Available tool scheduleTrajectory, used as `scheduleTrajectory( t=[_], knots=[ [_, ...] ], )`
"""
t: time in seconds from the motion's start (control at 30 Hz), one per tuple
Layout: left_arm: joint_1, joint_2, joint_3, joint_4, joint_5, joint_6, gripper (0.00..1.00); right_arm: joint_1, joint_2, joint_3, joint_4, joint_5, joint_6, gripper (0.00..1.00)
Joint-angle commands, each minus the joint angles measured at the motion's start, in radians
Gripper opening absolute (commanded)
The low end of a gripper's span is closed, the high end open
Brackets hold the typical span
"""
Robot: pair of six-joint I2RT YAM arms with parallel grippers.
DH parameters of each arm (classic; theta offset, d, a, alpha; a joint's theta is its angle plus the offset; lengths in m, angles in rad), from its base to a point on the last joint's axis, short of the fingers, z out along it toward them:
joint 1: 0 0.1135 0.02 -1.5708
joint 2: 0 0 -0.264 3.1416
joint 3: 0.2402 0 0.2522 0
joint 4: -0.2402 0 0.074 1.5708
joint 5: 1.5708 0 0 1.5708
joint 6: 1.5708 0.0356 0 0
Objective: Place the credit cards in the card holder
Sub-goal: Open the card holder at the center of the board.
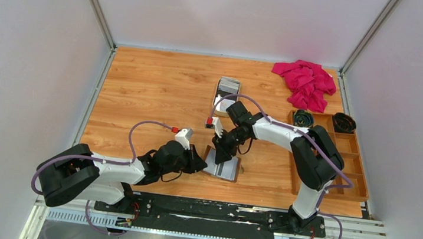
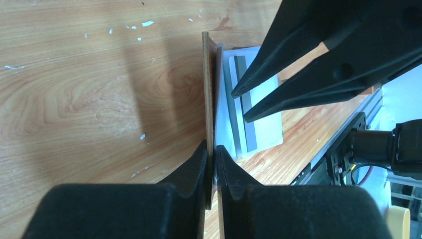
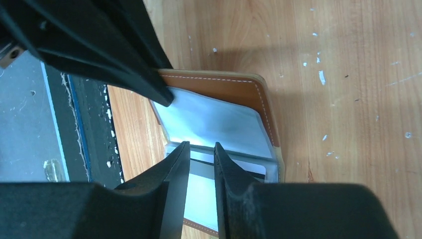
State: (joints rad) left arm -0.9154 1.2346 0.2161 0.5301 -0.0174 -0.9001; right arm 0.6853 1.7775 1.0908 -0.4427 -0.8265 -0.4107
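Top external view showed the left gripper (image 1: 201, 162) pinching the upright brown flap of the card holder (image 1: 229, 170), which lay open on the table (image 1: 153, 89) between the arms. The right gripper (image 1: 220, 158) stood narrowly spread over a grey credit card (image 2: 261, 132) lying inside it.

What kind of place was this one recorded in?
Probably a lab robot test cell, not a home: plain white panel walls, an aluminium frame, and a wooden tabletop with a black mounting rail along its near edge.
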Motion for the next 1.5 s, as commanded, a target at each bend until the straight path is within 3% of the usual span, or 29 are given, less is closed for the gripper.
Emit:
scheduleTrajectory(
  t=[0.0, 0.4, 0.7, 0.83, 1.07, 1.47],
  knots=[
    [0.011, -0.012, -0.021, 0.006, 0.008, 0.003, 0.12, 0.015, 0.035, 0.034, 0.031, 0.044, 0.076, 0.27],
    [0.022, -0.1, -0.054, -0.005, 0.003, -0.009, 0.37, 0.041, 0.113, 0.053, 0.049, 0.098, 0.134, 0.22],
    [0.036, -0.338, -0.036, -0.258, -0.077, 0.034, 0.49, 0.045, 0.124, 0.056, 0.049, 0.121, 0.141, 0.22],
    [0.035, -0.422, -0.023, -0.313, -0.07, 0.046, 0.48, 0.045, 0.123, 0.055, 0.049, 0.121, 0.139, 0.22],
    [0.035, -0.382, 0.036, -0.31, 0.02, 0.054, 0.31, 0.046, 0.094, 0.064, 0.028, 0.065, 0.111, 0.23],
    [0.035, -0.246, 0.062, -0.21, 0.096, 0.07, 0.29, 0.046, 0.075, 0.073, 0.004, 0.025, 0.083, 0.24]
  ],
)
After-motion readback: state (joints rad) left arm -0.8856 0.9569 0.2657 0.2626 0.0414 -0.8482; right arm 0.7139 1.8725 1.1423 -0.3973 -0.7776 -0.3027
